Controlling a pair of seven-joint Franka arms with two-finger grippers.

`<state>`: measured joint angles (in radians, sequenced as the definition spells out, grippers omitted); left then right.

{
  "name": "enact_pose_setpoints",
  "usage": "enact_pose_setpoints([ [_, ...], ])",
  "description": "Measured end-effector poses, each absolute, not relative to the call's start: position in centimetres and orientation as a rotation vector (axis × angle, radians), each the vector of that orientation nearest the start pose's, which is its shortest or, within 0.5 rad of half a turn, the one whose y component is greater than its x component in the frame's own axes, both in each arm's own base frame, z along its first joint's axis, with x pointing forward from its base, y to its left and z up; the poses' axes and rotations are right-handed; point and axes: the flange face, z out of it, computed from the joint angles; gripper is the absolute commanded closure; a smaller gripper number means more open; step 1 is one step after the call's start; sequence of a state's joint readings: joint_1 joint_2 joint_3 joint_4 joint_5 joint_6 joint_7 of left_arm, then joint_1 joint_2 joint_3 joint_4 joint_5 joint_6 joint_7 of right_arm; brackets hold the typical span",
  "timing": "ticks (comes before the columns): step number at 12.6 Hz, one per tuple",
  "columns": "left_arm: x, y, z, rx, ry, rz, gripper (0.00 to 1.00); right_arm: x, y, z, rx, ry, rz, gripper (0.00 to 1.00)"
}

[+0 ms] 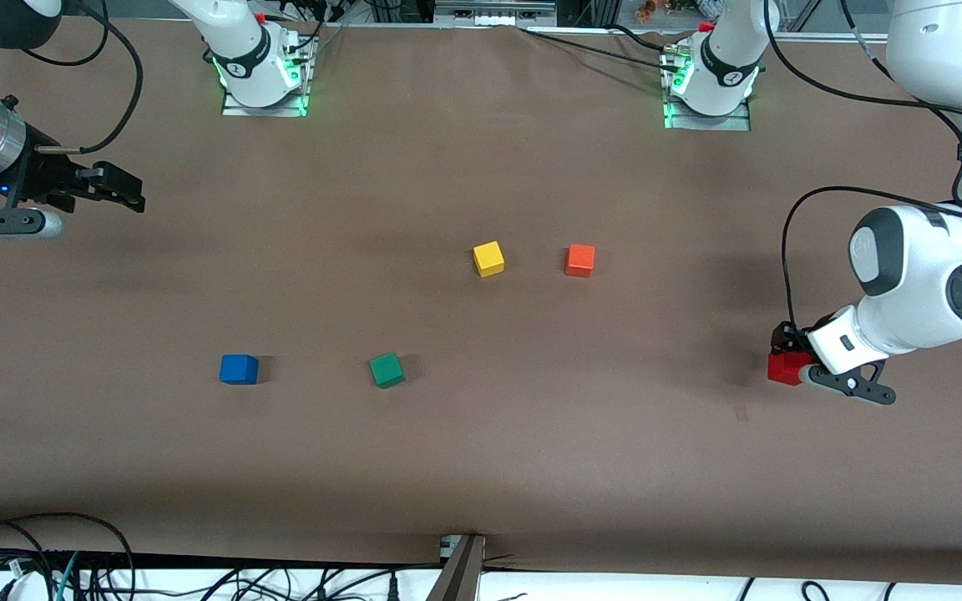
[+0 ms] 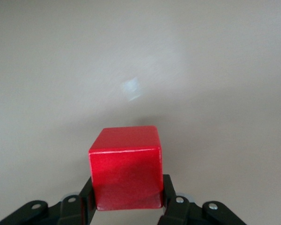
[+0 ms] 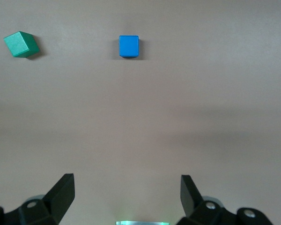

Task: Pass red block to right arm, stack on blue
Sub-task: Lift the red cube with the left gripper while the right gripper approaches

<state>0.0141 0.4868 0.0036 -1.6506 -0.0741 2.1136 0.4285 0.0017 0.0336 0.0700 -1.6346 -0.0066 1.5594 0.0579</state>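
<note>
The left pincer (image 1: 792, 361) grips the red block (image 1: 787, 367) clear of the surface (image 1: 481, 434). The right pincer (image 1: 118, 190) waits, spread wide, above the surface's edge at its own end.

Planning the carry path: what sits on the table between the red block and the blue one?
In the front view, only the green cube lies between the red block, gripped by the left gripper, and the blue cube; the rest is bare table.
</note>
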Motion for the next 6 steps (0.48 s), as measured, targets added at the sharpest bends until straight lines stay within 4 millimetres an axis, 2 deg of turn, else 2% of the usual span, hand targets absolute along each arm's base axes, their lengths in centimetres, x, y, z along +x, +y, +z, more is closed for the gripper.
enact_pose_setpoints([
  [2, 68.1, -1.3, 34.8, -3.187, 0.817, -0.062, 1.00, 55.8, 3.9, 57.5, -3.148, -0.022, 0.170, 0.00],
  [6, 68.9, -2.8, 37.5, -3.223, 1.316, -0.306, 1.00, 55.8, 3.9, 57.5, -3.148, -0.022, 0.171, 0.00],
])
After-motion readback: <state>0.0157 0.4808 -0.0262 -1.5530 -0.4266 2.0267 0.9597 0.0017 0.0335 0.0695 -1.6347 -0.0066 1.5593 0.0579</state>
